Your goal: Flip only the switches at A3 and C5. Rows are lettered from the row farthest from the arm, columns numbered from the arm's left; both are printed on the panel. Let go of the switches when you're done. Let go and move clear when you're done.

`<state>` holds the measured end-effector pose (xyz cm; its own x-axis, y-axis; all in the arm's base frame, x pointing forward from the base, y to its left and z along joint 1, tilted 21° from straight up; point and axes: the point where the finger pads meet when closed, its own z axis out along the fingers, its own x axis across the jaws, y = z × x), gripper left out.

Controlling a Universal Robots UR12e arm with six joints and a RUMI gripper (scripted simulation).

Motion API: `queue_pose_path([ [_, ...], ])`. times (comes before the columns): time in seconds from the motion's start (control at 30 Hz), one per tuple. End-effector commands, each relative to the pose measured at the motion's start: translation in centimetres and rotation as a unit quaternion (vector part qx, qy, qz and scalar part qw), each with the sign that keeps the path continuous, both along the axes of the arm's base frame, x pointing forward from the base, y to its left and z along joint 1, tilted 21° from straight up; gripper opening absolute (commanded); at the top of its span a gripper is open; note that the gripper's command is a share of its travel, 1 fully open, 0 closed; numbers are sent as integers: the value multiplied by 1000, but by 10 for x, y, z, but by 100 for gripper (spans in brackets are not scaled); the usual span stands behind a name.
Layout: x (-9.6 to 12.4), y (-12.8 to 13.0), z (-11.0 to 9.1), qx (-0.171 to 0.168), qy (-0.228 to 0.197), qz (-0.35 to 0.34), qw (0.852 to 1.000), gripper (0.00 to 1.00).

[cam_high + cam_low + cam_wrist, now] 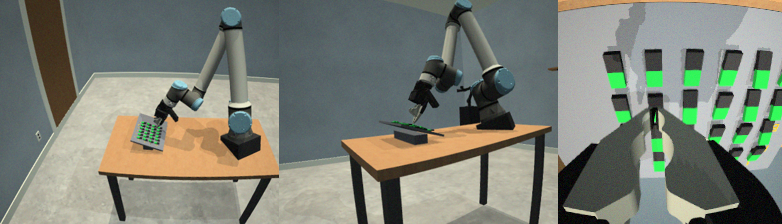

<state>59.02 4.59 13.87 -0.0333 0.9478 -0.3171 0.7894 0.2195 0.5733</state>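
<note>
Two switches were the goal; the claw [654,117], clenched on nothing, hung over the tilted panel [137,136] directly beneath, tips at one switch [657,145]. Which were flipped, I couldn't tell.

End effector [654,116] fingers pressed together, nothing between them; tip points at the grey switch panel [588,100]; rows of black-and-green switches [693,67] run across the panel, columns receding to the right; tip overlaps the second-column switch [655,100] of the second visible row; orange surface [768,4] edges the top.
</note>
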Motion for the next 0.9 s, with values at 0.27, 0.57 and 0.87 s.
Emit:
queue_pose_path([
  [0.27,6,-2,-7,0,-1,0,1000,0],
  [0.57,8,-3,-8,0,-1,0,1000,0],
  [0.87,10,-3,-11,0,-1,0,1000,0],
])
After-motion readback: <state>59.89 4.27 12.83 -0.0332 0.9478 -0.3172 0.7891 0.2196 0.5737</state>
